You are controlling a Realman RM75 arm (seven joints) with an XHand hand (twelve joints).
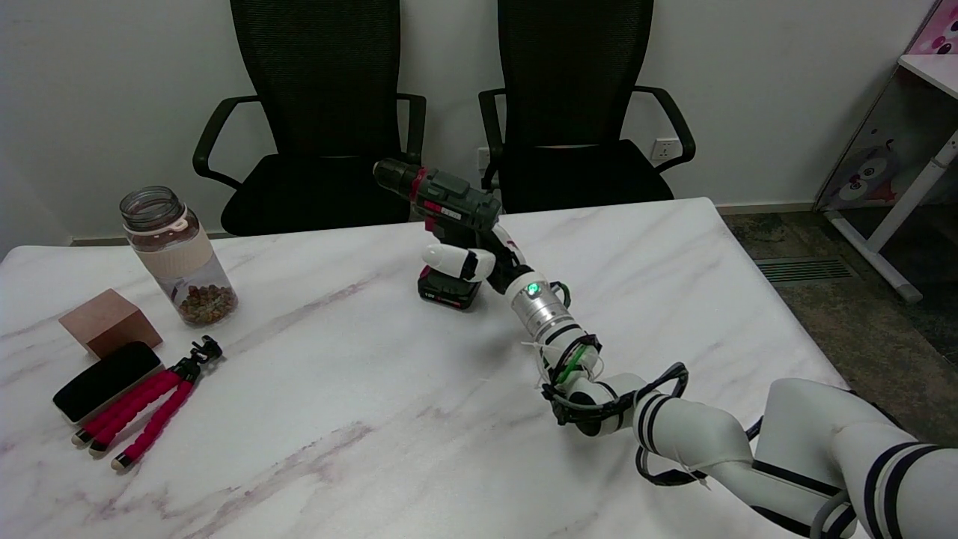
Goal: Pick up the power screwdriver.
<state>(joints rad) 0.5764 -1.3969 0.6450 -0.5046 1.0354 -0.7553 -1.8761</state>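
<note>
**Hand on screwdriver at far centre of table**

The right hand (479, 258) is open around the grip of the screwdriver (441, 202), fingers not closed on it. The tool stands at the far centre of the table (359, 419), chuck pointing left; its battery base touches the surface. On the left, well apart: a jar (176, 254), a wooden block (108, 320), a black case (106, 380) and a red tripod (150, 404). 2 chairs (576, 105) stand behind
</note>
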